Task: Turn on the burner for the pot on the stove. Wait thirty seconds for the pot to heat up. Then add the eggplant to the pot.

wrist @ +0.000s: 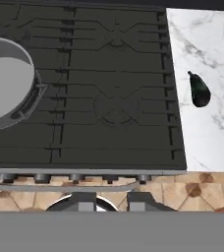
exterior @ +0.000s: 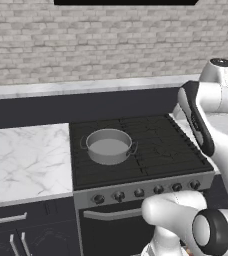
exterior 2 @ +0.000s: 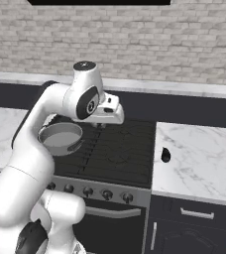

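- Hand view: the eggplant point(wrist: 199, 89) lies on the white surface point(wrist: 217, 133), just beside the stove point(wrist: 109, 118).
- The claw point(wrist: 111, 201) holds nothing; how wide it is, I cannot tell.
- The pot point(wrist: 6, 83) sits well apart from the eggplant.
- The eggplant looks round and shiny, so it may roll or slip from a bad grab.

Pot point(exterior: 108, 145) on stove point(exterior: 156, 145) — eggplant point(exterior 2: 165, 155) on counter point(exterior 2: 204, 154) right.

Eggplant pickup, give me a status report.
End effector empty, above stove. Eggplant on right counter, untouched. Pot on left burner. Nothing between.
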